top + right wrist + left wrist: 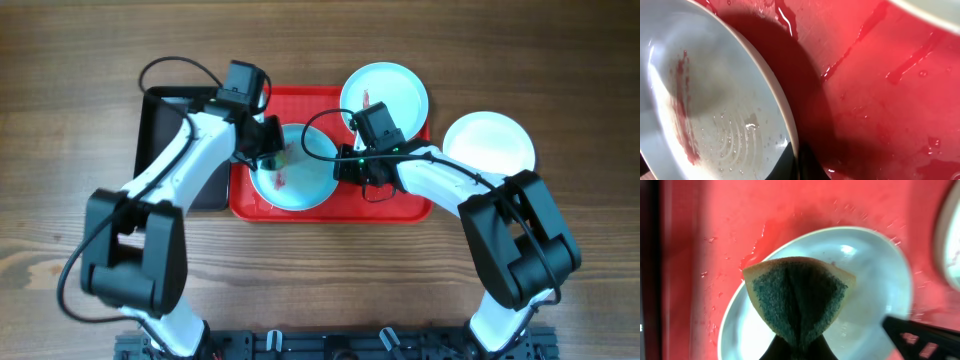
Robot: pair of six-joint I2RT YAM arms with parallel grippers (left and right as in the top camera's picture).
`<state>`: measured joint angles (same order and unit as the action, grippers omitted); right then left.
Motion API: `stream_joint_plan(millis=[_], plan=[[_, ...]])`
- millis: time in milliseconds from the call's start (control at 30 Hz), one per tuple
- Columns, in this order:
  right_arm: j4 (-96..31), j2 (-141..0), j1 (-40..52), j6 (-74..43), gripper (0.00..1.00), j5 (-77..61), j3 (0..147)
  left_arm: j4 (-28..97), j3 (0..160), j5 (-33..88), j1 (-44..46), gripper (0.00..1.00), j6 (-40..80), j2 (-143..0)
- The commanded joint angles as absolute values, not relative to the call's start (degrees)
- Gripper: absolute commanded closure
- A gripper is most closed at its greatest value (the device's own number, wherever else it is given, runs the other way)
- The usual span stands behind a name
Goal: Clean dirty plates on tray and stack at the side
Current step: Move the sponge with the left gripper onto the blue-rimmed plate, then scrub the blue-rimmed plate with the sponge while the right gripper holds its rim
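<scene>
Fingers of the right gripper [792, 166] are pinched down narrow on the rim of the centre plate [715, 115], the pale blue one sitting mid red tray [880, 100]. A dark shadow is cast under that edge, so it's probably tipped up a bit off the tray (hard to be sure from the wrist view alone). The left gripper [270, 152] is closed on a folded sponge [799, 297], green scrubby side out, held over the left part of the same plate. Whether the sponge is actually touching can't be told.

What the next wipe hinges on: the red smear [682, 105] is laid out as one long streak on the side of the plate away from the right fingers, i.e. the left arm's side. From overhead the streak is seen running roughly front to back, just beside the sponge and a touch nearer the robot. So the left arm is clearly the nearer one, and a stroke pulled along the streak's length looks like what's called for, with the rim pinned by the right.

The far blue plate [384, 95] (also marked red) is parked at the tray's back right corner. The white plate [489, 143] is set on the table just right of the tray, so nothing's been stacked yet.
</scene>
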<state>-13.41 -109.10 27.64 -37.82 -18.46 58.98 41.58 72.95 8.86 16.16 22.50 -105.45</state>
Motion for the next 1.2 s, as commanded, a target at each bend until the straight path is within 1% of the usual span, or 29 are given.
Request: stream_joint_plan(millis=[0, 100, 267, 567, 700, 800, 900, 1033, 1133, 1167], plan=[[-14.15, -111.22, 27.44, -37.45, 0.96, -19.00, 58.65, 41.54, 73.08, 6.79, 17.17, 0.96, 15.25, -109.43], [-14.17, -111.22, 27.44, -37.43, 0.96, -19.00, 58.65, 41.60, 73.08, 7.03, 17.28, 0.96, 12.03, -111.92], [-14.15, -111.22, 27.44, -37.45, 0.95, -19.00, 58.65, 43.29, 73.08, 8.25, 17.28, 0.96, 10.74, -115.04], [-13.98, -111.22, 27.44, -37.47, 0.96, -19.00, 58.65, 45.89, 73.08, 29.91, 19.20, 0.96, -4.84, -116.38], [-14.00, -111.22, 27.44, -37.47, 0.96, -19.00, 58.65, 43.72, 73.08, 31.38, 21.23, 0.96, -6.04, -116.38], [-14.00, -111.22, 27.44, -37.47, 0.96, -19.00, 58.65, 40.21, 73.08, 25.47, 21.50, 0.96, -0.21, -116.40], [-14.04, -111.22, 27.44, -37.47, 0.96, -19.00, 58.65, 35.75, 73.08, 11.77, 21.30, 0.96, 10.39, -116.40], [-14.04, -111.22, 27.44, -37.47, 0.95, -18.98, 58.65, 31.31, 73.08, -3.66, 21.26, 0.96, 19.42, -116.40], [-14.04, -111.22, 27.44, -37.47, 0.96, -18.98, 58.65, 31.14, 73.08, -13.32, 21.26, 0.96, 26.65, -116.40], [-14.04, -111.22, 27.44, -37.47, 0.96, -18.98, 58.65, 31.64, 73.08, -14.81, 21.26, 0.96, 28.29, -116.40]])
